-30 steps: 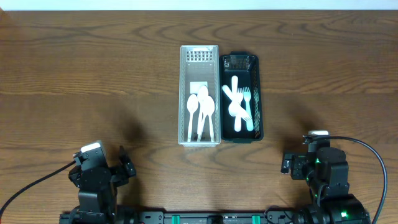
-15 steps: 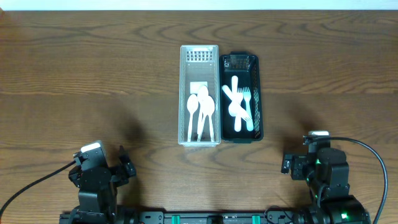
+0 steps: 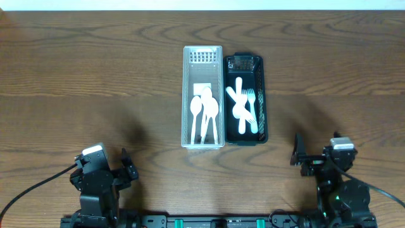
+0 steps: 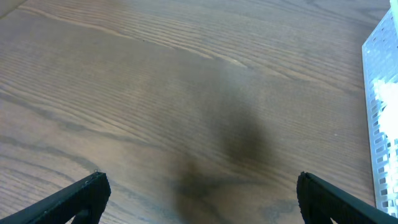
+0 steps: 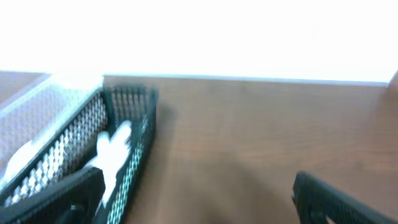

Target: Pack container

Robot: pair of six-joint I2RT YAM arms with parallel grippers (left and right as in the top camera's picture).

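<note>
Plainly, two bins stood side by side, touching, at the middle of the table (image 3: 95,76): one clear bin (image 3: 202,56) and one black bin (image 3: 243,61). Both were long and rectangular, with perforated mesh walls. The clear bin held three white plastic spoons (image 3: 205,111), bowls toward the far end. The black bin held white cutlery lying crossed. Two forks (image 3: 250,95) could be counted, but the rest overlapped too closely for a firm tally. The table was dark wood with a strong wavy grain. Two arms sat at the near edge, well apart from the bins. The left claw (image 4: 199,199) stood wide, holding nothing, over bare wood. The right claw (image 5: 193,199) likewise stood wide and held nothing. Its own view was blurred.
</note>
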